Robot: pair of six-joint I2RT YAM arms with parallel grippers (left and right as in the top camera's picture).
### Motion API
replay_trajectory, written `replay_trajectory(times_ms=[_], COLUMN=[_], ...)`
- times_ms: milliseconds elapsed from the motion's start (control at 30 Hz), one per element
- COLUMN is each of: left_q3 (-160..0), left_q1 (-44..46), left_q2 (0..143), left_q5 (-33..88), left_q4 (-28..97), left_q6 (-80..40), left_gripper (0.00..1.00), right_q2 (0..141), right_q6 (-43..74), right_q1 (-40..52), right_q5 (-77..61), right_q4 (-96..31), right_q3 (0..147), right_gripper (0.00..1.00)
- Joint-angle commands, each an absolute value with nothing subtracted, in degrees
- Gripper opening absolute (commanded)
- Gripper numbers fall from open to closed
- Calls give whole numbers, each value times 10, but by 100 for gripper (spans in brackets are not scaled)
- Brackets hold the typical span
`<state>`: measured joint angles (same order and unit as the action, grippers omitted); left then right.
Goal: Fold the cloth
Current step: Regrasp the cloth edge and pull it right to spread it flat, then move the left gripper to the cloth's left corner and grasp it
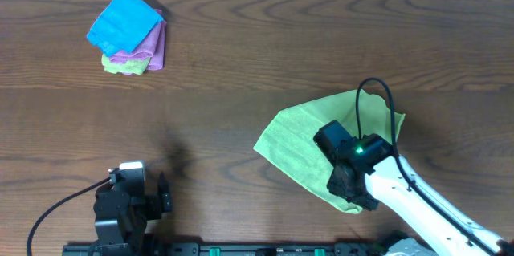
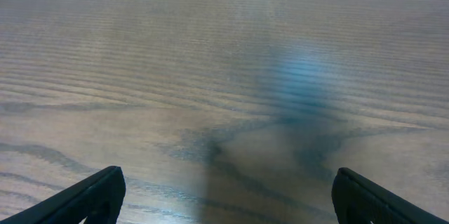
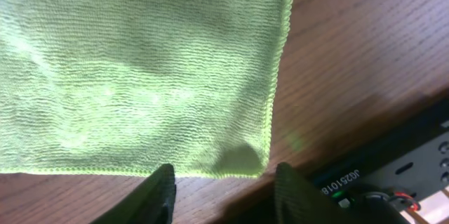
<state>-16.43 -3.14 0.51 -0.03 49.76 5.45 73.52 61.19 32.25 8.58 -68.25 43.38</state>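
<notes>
Cloth, light green, is shown lying on the right half of the worktop, toward its front edge. The right hand is held over the cloth's near corner, fingers parted with the corner between them, ungripped; the left hand is spread wide above wood at front left. Folded cloths are stacked at far left.

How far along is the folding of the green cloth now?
Done: a stack of folded cloths lies far left. In hand: the open right gripper sits at the green cloth's near corner, not yet gripping. Remaining: the fold itself; the left gripper hangs open over the table.
</notes>
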Motion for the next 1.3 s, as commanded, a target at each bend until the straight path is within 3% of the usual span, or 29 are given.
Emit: replay_trajectory(times_ms=[0,300,533,633,833,1000,1167,1267], left_q3=[-161,-161,-161,-161,-164,-201,-298,-383], left_q1=[-29,-29,-29,-29,-29,-29,-29,-29], left_q2=[2,2,2,2,19,171,359,490], left_q5=[-2,-36,-27,11,196,280,317,402], left_q4=[508,527,524,502,393,322,324,323], left_q6=[63,64,60,58,3,-74,-77,-78], left_gripper=[95,95,95,95,95,95,95,95], right_q2=[714,645,629,628,628,627,627,627], right_q6=[625,548,446,392,324,290,290,291], right_q1=[330,330,319,287,186,153,153,153], right_q5=[99,98,115,104,53,40,40,40], right_q4=[-679,-594,-528,-504,-488,-484,-484,-484], right_q3=[433,434,434,434,434,434,434,434], right_gripper=[51,66,69,70,69,70,71,71])
